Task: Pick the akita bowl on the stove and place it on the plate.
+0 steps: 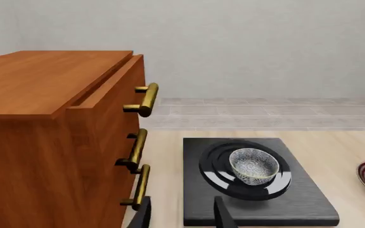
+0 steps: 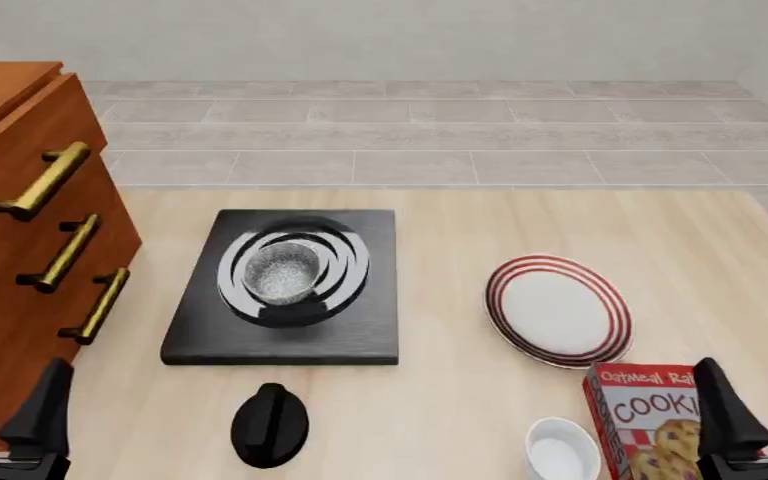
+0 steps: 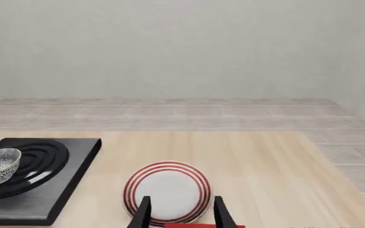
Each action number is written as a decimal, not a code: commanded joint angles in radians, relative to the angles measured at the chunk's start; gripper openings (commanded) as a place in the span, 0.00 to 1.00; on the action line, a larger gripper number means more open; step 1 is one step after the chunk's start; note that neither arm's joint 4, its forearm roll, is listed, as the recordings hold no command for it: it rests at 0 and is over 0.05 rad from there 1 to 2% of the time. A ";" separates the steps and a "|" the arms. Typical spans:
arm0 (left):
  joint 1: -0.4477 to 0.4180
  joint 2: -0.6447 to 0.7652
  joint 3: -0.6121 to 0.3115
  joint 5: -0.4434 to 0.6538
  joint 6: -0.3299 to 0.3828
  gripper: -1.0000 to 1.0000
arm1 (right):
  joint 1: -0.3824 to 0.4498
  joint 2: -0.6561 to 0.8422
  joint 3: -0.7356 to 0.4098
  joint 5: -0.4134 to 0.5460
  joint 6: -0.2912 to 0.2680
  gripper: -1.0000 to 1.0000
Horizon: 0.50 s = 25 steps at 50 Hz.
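The akita bowl sits upright on the burner rings of the stove, a flat black slab on the table's left. The plate (white, red-striped rim) lies flat to the right, well apart from the stove.

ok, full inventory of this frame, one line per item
akita bowl: 1, speckled grey-white inside and out, on the stove's burner rings
stove: 1, black slab, table centre-left
plate: 1, white with red rim stripes, right of the stove, nothing on it
knob: 1, black, round, on the table just nearer than the stove
small bowl: 1, plain white, near edge, left of the box
cookie box: 1, red, near right
cabinet: 1, brown wood, three brass handles, far left
table: 1, light wood
left claw: open, near left edge, holding nothing
right claw: open, near right edge, holding nothing
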 commanded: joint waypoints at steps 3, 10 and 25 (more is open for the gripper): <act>0.000 0.000 0.000 0.000 0.000 1.00 | -0.014 0.000 -0.003 0.006 -0.003 1.00; 0.000 0.000 0.000 0.000 0.000 1.00 | -0.007 0.002 -0.002 0.014 -0.001 1.00; 0.000 0.000 0.000 0.000 0.000 1.00 | 0.086 0.333 -0.139 -0.150 -0.085 1.00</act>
